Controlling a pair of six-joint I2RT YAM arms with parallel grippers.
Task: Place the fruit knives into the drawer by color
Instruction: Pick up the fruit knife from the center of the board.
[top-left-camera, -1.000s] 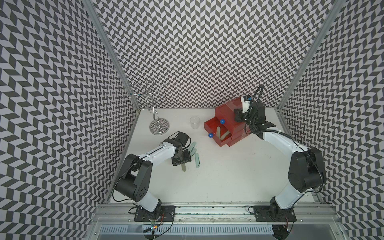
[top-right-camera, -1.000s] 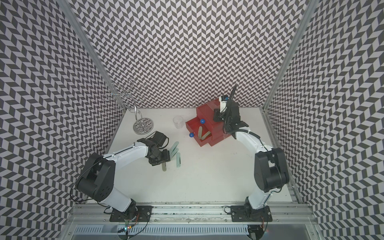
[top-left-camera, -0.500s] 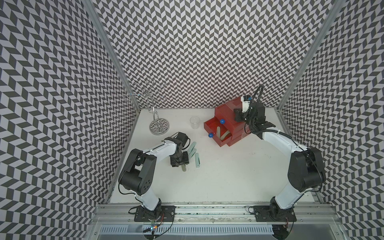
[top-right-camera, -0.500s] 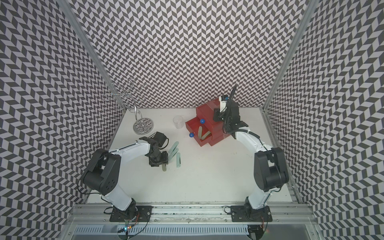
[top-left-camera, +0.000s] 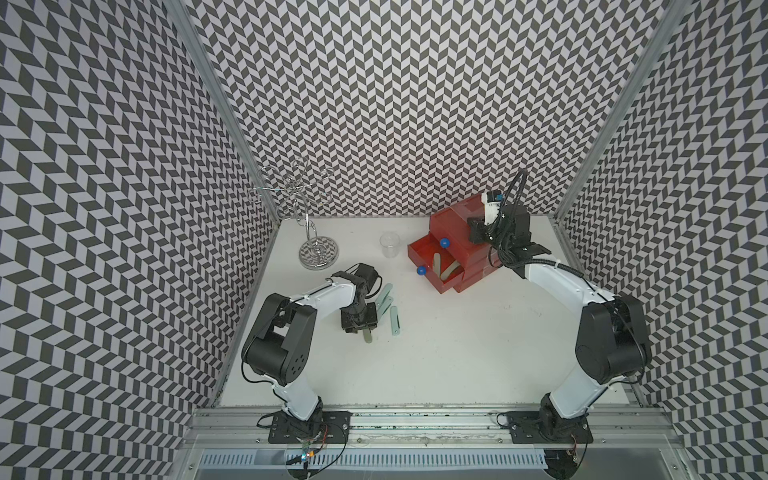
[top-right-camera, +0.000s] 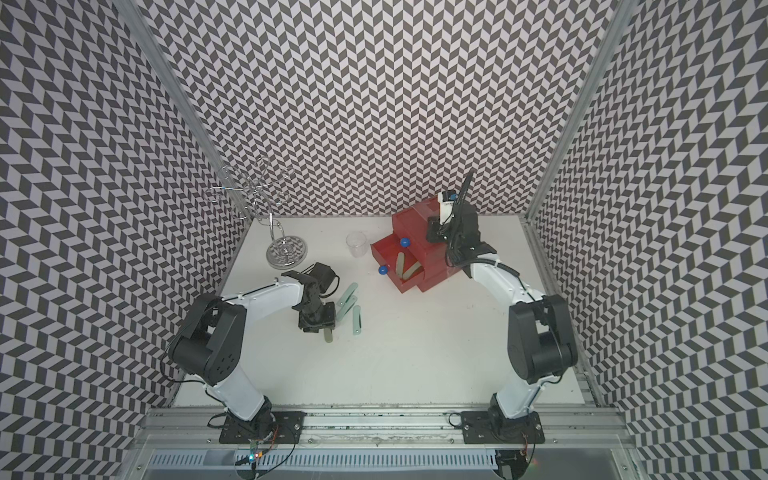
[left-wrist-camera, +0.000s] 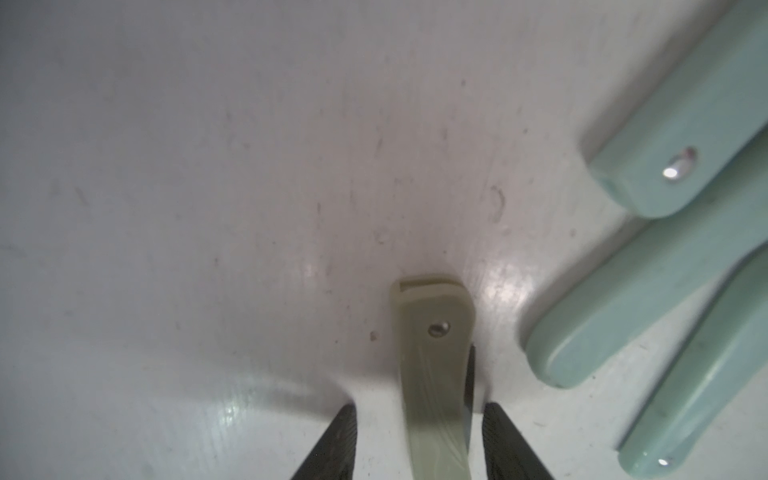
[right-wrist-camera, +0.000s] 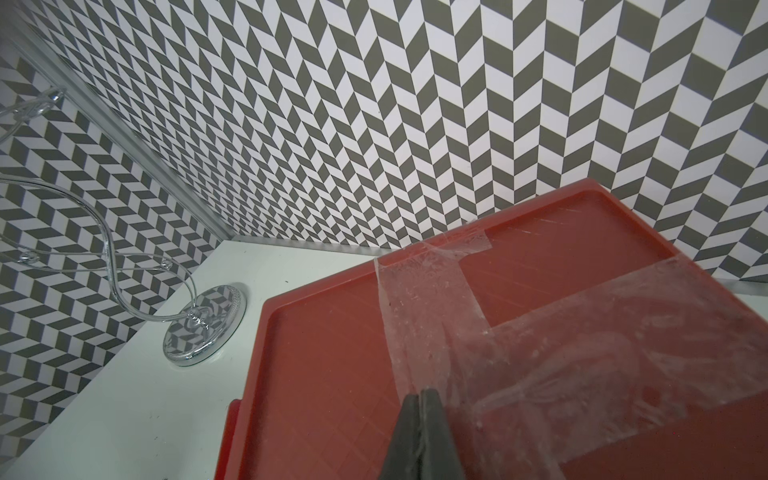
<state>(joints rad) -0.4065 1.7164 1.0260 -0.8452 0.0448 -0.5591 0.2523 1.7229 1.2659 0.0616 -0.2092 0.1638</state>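
Three mint knives (top-left-camera: 395, 321) and one olive knife (top-left-camera: 368, 336) out; drawer (top-left-camera: 453, 226) holds perhaps two.

The grey-olive knife (left-wrist-camera: 432, 374) is smooth, streaky plastic with a shiny metal rivet (left-wrist-camera: 438, 329); the mint knives (left-wrist-camera: 623, 324) look glossier. The bench (left-wrist-camera: 208, 166) is sheeny and faintly scuffed. The drawer (right-wrist-camera: 332, 353) is red plastic under wrinkled clear tape (right-wrist-camera: 415, 311); beside it stands a mirror-polished metal stand (right-wrist-camera: 203, 328).

White tabletop (top-left-camera: 457, 365): sheeny, lightly scuffed. Grey-and-white chevron walls (top-left-camera: 395, 104) enclose it at the back and on both sides. Aluminium corner posts (top-left-camera: 224, 108) rise at its rear corners. An aluminium rail (top-left-camera: 415, 419) runs along its front edge. Light is even and diffuse.
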